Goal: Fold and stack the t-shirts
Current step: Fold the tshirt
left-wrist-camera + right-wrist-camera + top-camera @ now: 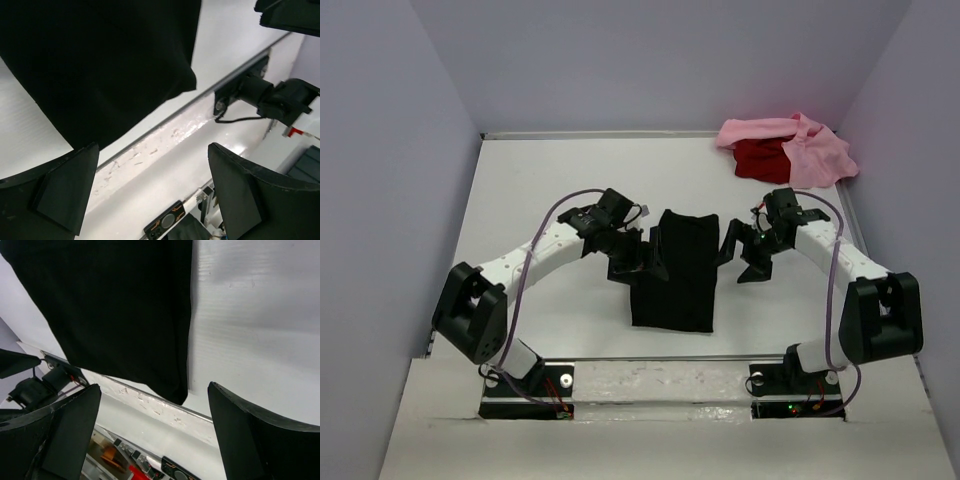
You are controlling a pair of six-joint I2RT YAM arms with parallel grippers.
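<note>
Three shirts share the desk (540,180). A black shirt (675,270) lies at the middle, folded into a long narrow panel that runs from far to near. A pink shirt (810,150) and a red shirt (760,158) sit bunched together in the far right corner, the pink draped partly over the red.

The left claw (638,258) hangs at the black shirt's left edge and the right claw (745,255) just off its right edge. Both wrist views show the fingers spread wide with nothing between them, the dark cloth lying flat beyond the tips.

The black shirt looks light, limp and thin, so it will likely sag and lose its shape wherever it is not supported. Its stacked layers could slide apart if only the top one is caught. The surest hold appears to be a pinch through every layer at the two corners of one short end, one claw to each. The end would then be carried low over the rest so the fold lands square. The heap in the corner will probably need spreading flat before any clean edge can be found to take hold of.
</note>
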